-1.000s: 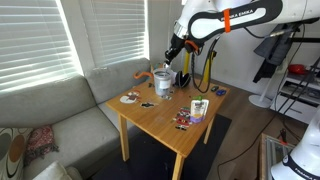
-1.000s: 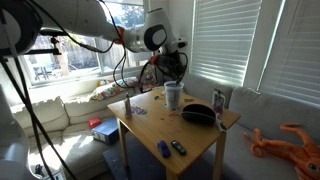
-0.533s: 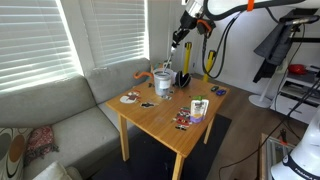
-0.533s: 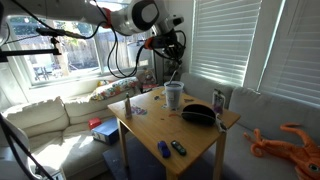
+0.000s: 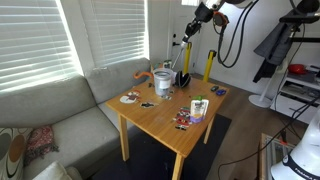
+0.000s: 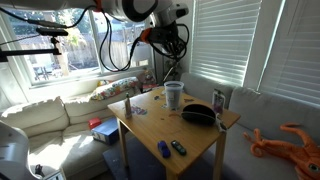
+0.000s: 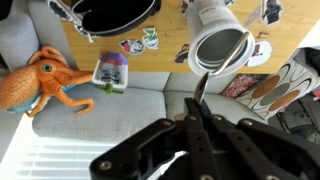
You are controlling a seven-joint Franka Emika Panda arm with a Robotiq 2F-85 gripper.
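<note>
Risen higher than before, the fingers (image 7: pixel 205 135) clamp a thin silvery rod (image 7: pixel 200 92) above the round, pale plastic tub (image 7: pixel 220 50).

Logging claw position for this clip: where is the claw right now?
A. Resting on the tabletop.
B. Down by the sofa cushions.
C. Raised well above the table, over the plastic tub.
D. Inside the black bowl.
C: in an exterior view the claw hangs high above the table, and the wrist view looks down on the plastic tub, with a thin silvery tool pinched in the claw.
</note>
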